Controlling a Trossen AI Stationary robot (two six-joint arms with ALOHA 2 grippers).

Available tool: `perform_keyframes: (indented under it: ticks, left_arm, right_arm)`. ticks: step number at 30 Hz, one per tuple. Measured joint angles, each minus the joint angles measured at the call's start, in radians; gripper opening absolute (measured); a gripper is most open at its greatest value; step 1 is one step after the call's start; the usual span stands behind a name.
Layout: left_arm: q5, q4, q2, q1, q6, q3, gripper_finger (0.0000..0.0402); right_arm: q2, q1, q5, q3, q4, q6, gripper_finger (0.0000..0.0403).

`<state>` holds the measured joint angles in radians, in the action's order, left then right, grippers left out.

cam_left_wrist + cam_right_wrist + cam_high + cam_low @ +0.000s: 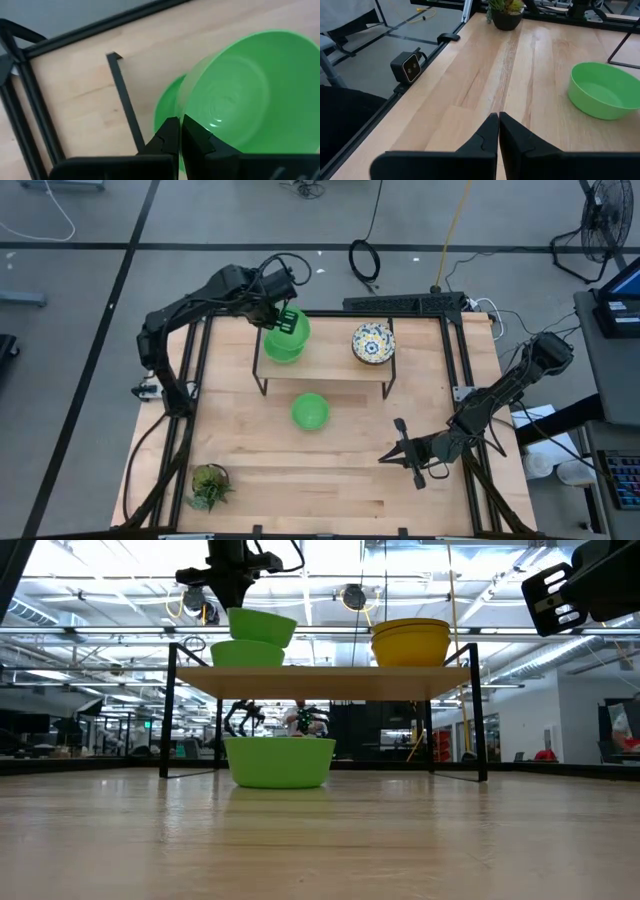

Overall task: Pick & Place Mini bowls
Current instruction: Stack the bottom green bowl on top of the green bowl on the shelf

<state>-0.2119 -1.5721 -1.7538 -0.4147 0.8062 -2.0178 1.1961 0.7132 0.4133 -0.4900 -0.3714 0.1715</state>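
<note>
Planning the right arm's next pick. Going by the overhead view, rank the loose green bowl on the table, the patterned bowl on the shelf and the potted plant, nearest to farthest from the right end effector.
1. The green bowl, on the table in front of the shelf.
2. The patterned bowl, on the shelf's right end.
3. The potted plant, at the table's near left corner.

The right end effector hovers shut, near the table's right front.

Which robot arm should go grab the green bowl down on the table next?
Probably the right. Its tool is shut on nothing and hangs near the green bowl on the table. The left tool is shut on a tilted green bowl up at the shelf.
</note>
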Motion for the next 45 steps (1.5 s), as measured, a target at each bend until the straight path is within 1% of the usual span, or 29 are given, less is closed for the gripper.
perform_keyframes:
  ticks: [6, 18, 23, 33, 38, 43, 45]
  left_arm:
    - [0.036, 0.001, 0.001, 0.021, 0.0, 0.003, 0.0003]
    - [0.04, 0.001, 0.002, 0.016, 0.008, 0.09, 0.0003]
    - [0.092, 0.001, 0.002, 0.015, -0.001, 0.104, 0.0003]
    - [0.078, 0.001, 0.002, 0.015, 0.003, 0.104, 0.0008]
    - [0.079, 0.001, 0.002, 0.015, -0.003, 0.104, 0.0004]
    - [0.08, 0.001, 0.002, 0.016, -0.003, 0.104, 0.0014]
    - [0.08, 0.001, 0.002, 0.015, -0.011, 0.104, 0.0009]
  right_arm:
    - [0.0, 0.0, 0.0, 0.0, -0.001, 0.0, 0.0]
    - [0.0, 0.0, 0.0, 0.0, -0.001, 0.0, 0.0]
    - [0.0, 0.0, 0.0, 0.0, -0.001, 0.0, 0.0001]
    - [0.0, 0.002, 0.0, 0.0, -0.001, 0.0, 0.0001]
    - [0.0, 0.002, 0.0, 0.0, -0.001, 0.0, 0.0001]
    - [0.0, 0.002, -0.001, 0.0, -0.001, 0.0, 0.0001]
    - [0.0, 0.002, -0.001, 0.0, -0.001, 0.0, 0.0001]
